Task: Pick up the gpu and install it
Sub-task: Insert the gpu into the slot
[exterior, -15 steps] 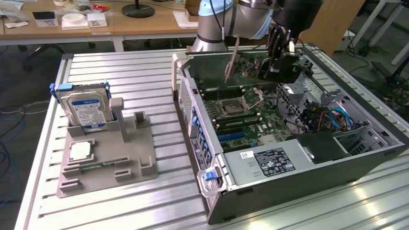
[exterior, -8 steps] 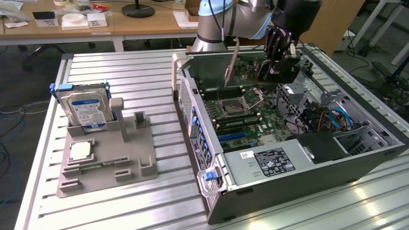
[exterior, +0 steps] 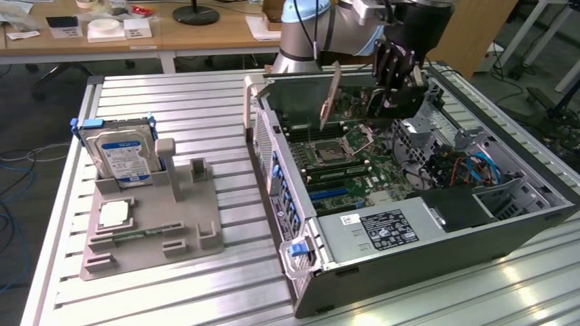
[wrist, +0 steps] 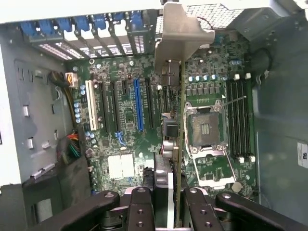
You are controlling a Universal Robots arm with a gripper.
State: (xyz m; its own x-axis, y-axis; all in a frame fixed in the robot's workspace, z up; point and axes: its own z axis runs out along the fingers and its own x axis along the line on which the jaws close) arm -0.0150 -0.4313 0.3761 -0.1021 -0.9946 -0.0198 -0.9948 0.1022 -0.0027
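In the upper middle of the exterior view, the black two-fingered gripper [exterior: 397, 92] [wrist: 174, 209] hangs over the open dark-grey desktop computer case [exterior: 507, 234]. Its fingers [wrist: 140, 207] are clamped on the gpu [exterior: 331, 95] [wrist: 179, 43], a thin dark circuit-board card with a silver metal end bracket. The card is held tilted above the green motherboard [exterior: 358, 180] [wrist: 125, 115] and is not yet seated in a slot.

In the wrist view the card shows edge-on. Its bracket end points toward the case's rear wall, which carries a row of blue plastic latches [wrist: 82, 24]. The card's edge runs between the black expansion slots and the empty silver-framed CPU socket [wrist: 207, 127], apart from the long blue slot [wrist: 138, 103].

A silver power supply box with a black label [exterior: 381, 231] fills the case's lower middle, and blue cables [exterior: 476, 166] lie toward the exterior view's right.

On the exterior view's left, a grey plastic holder [exterior: 195, 238] sits on the ribbed aluminium table [exterior: 163, 95]. It carries an upright silver hard drive with a blue-white label [exterior: 122, 156] and a small square silver CPU chip [exterior: 113, 214], both well apart from the case.
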